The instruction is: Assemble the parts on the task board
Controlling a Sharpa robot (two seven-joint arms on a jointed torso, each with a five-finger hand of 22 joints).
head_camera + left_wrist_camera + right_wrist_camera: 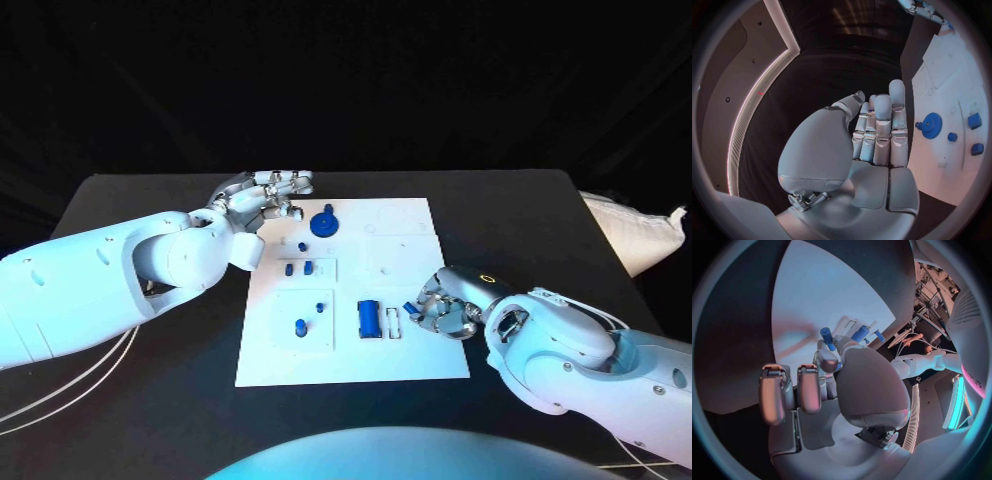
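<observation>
Black worktop carries the white task board. Right hand pinches a small blue part at the board's right edge; insertion appears next, needing alignment. Left hand hovers unladen, fingers extended, beside the blue gear.

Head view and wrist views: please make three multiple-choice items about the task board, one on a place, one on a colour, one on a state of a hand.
1. Where does the gear lie on the task board?
A. far end
B. near end
C. off the board

2. What colour is the gear?
A. red
B. blue
C. green

3. What is the left hand doing?
A. holding the gear
B. pressing the board
C. holding nothing

Key: 1 A, the gear lies by the far edge. 2 B, it shows blue. 3 C, the left wrist view shows straight fingers with nothing between them.
</observation>
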